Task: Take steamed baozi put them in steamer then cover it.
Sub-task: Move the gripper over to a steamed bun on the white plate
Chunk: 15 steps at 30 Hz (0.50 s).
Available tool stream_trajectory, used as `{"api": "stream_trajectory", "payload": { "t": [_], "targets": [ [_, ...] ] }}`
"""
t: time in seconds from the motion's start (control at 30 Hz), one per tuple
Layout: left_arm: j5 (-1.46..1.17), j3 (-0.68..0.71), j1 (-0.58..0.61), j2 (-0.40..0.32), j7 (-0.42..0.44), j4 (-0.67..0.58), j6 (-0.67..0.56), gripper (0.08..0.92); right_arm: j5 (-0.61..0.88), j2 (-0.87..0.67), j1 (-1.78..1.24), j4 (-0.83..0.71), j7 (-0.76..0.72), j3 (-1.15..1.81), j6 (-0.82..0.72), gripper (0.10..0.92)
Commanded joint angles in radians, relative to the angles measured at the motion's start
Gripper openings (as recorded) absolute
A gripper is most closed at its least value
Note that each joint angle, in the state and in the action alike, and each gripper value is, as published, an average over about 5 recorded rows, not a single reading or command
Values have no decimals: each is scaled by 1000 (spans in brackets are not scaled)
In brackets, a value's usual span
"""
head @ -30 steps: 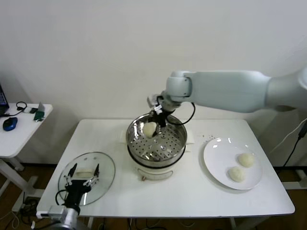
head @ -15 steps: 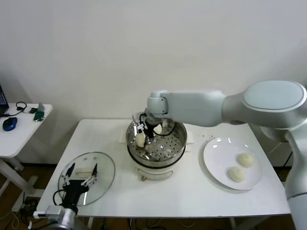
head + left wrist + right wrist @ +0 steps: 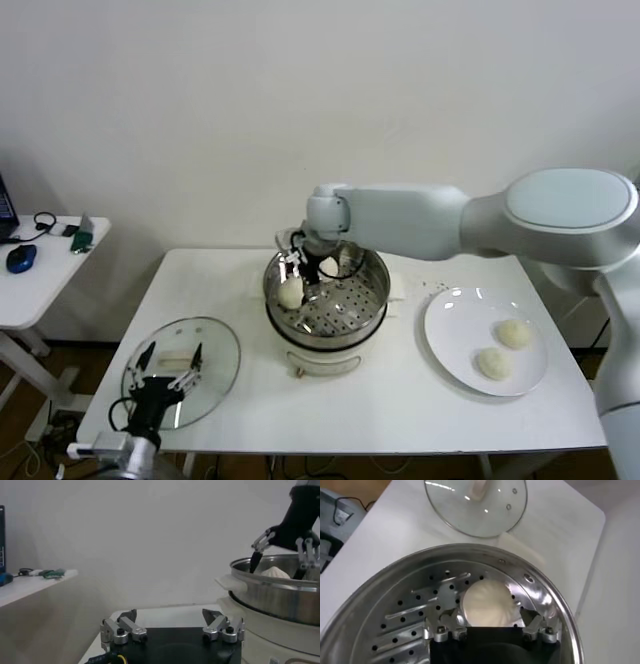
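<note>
From where the head looks down, the right gripper (image 3: 303, 277) is inside the steamer (image 3: 375, 290), setting a baozi (image 3: 290, 293) on the floor by the left wall. Another baozi (image 3: 328, 267) sits behind, two more baozi (image 3: 513, 333) wait on the plate (image 3: 450, 345).

Left wrist: left gripper (image 3: 172, 629) idles with its jaws apart over the cover (image 3: 215, 352).

Right wrist: jaws spread around the bun, looks just released. Next I'd guess lift straight up; the rim's close.

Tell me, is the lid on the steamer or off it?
Off. The glass lid lies flat on the table, left of the steamer, whose open top shows a bun inside.
</note>
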Motion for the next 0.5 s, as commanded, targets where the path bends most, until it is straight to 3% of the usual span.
{"api": "stream_trajectory", "payload": {
  "t": [0.03,0.3,0.5],
  "targets": [
    [2,4,-4,-3,0,-1,6,823,11,-289,230,113,-143,-97,67,823],
    [2,9,-24,-3,1,15,9,823,-80,-657,393,286,-171,-368,97,823],
    [3,11,-38,-7,2,25,14,823,-240,-835,273,333,-79,-412,66,823]
  ]
}}
